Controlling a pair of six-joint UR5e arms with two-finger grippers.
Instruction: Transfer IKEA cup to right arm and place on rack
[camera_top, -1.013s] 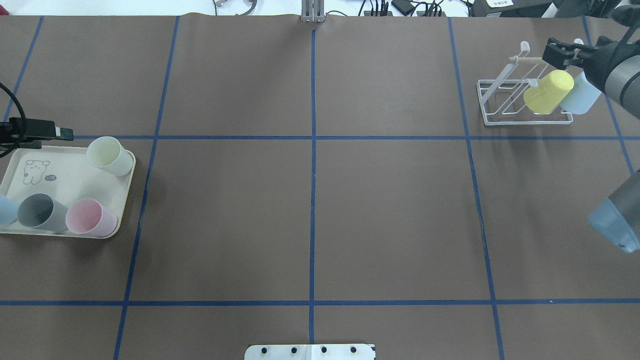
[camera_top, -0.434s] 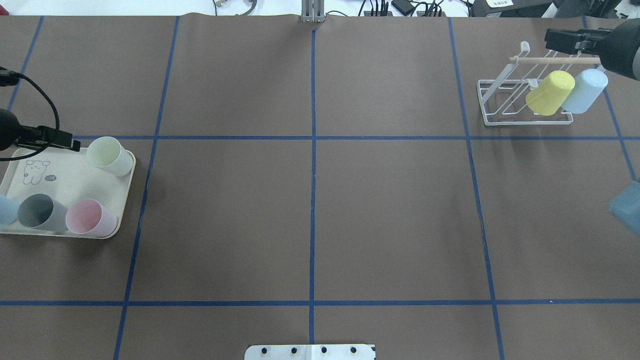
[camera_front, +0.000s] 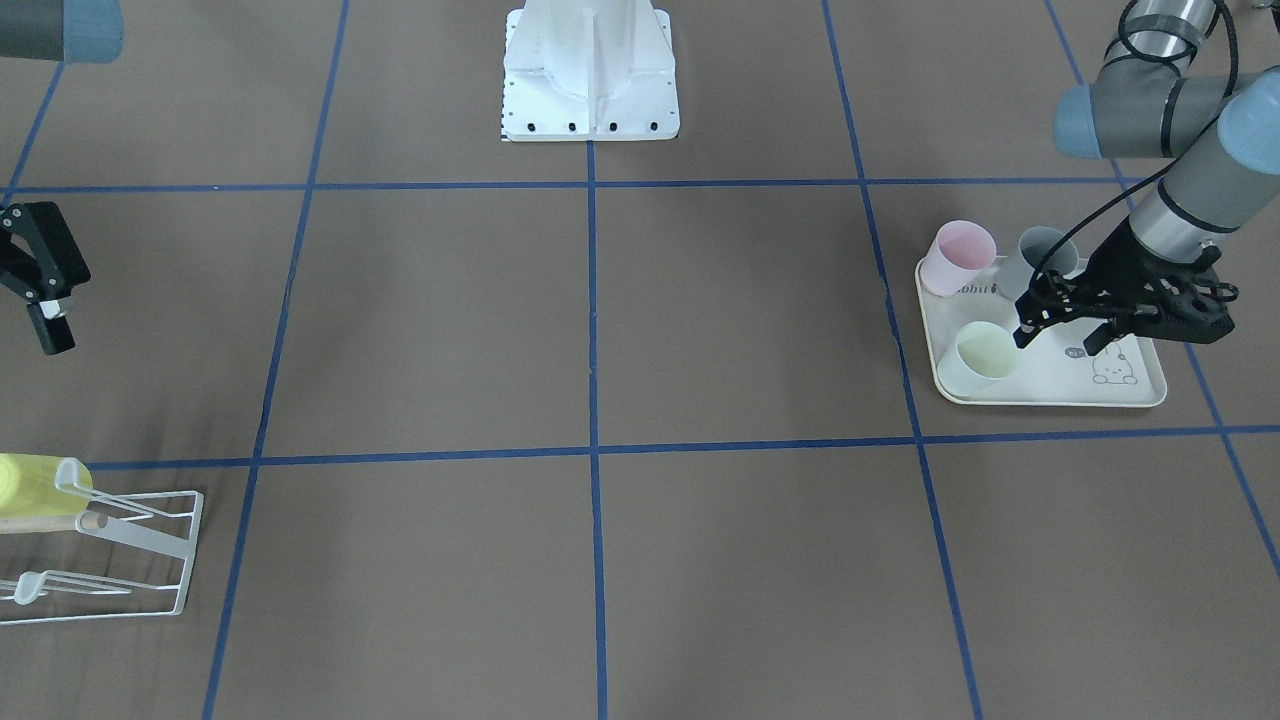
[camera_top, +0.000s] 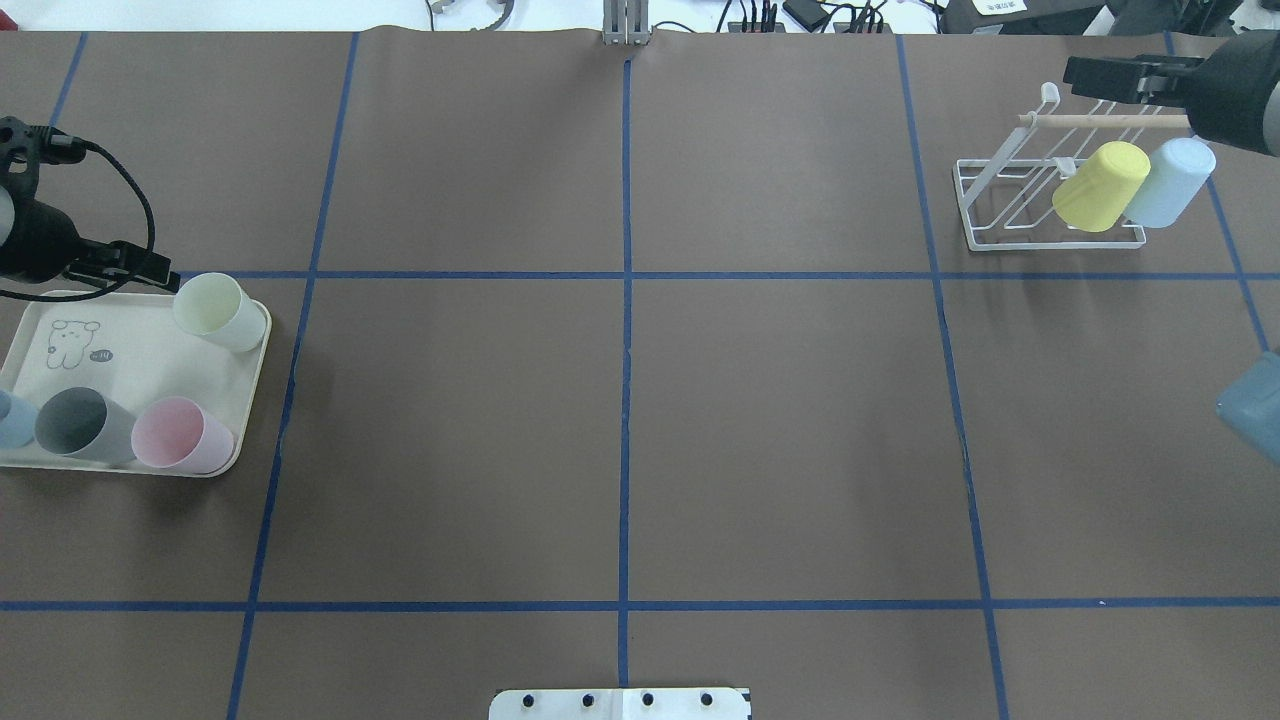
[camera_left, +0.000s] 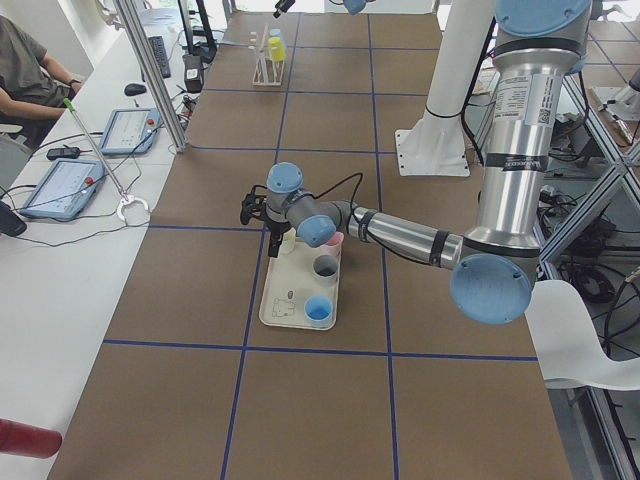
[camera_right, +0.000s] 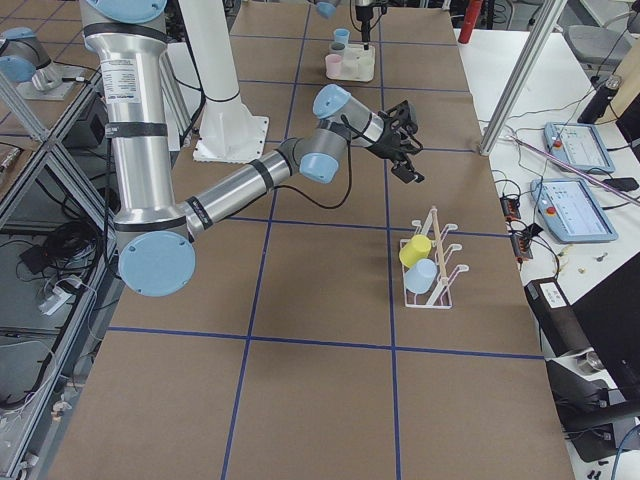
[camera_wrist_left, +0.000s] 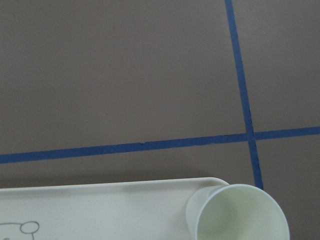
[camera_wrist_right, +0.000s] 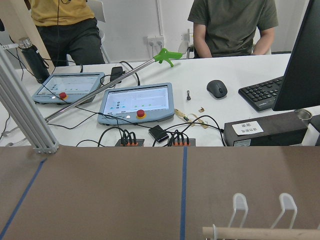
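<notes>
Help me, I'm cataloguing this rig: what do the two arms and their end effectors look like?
Both arms are silver tubes with light-blue joint caps. The left arm has a thin black cable looping to its wrist, and the left end effector is slim, black and two-fingered. The right arm looks the same, and the right end effector is the same kind of black two-finger unit.

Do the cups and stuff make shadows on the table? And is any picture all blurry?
Overhead view: only soft, faint shadows, beside the tray and just below the rack in the picture, so the light is even and nothing glares. Left wrist view: sharp, but the pale green cup is cut off by the bottom edge. Front-facing view: sharp too, with the rack cropped at the left edge.
</notes>
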